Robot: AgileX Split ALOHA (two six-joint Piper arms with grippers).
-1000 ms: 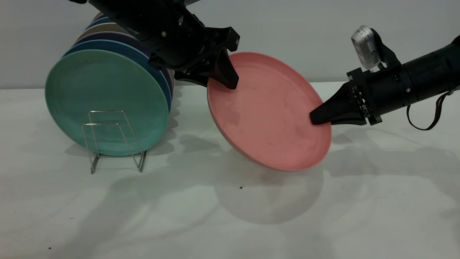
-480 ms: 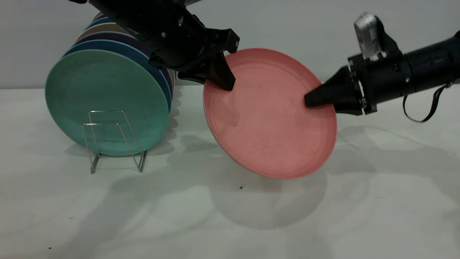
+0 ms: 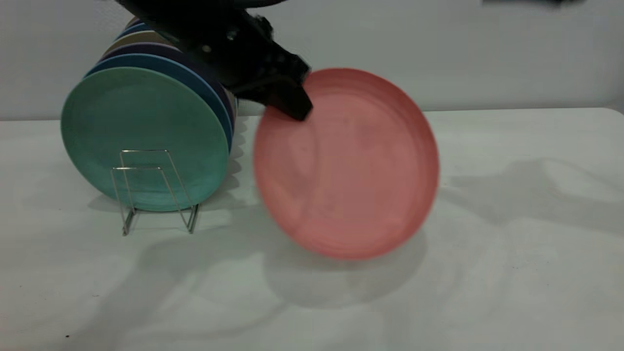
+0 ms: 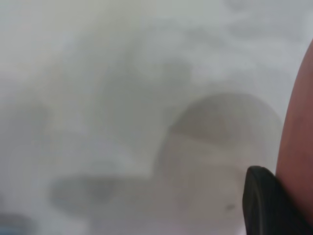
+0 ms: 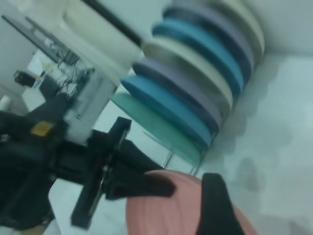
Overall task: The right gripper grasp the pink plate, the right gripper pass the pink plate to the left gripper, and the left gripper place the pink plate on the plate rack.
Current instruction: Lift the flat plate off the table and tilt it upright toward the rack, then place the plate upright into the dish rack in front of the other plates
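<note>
Above the pale tabletop (image 3: 487,273), just beside the row of racked plates, I held the round salmon-pink plastic plate (image 3: 348,165) by its upper rim, my left claw (image 3: 287,105) clenched on it so that it hung nearly upright and clear of the surface. From my wrist, one dark finger (image 4: 266,205) lay against the pink edge. My right claw (image 5: 215,205) showed only in its own wrist view, near the plate; it was open, having released the plate. The thin silver wire rack (image 3: 153,187) stood at the near end of the row, its front loops bare before the teal-green plate (image 3: 144,139). By my reckoning the placing step was in hand. To do it well I judged I should keep the grip firm, hold the plate upright and parallel to the teal one, and lower its bottom edge between the free loops.
</note>
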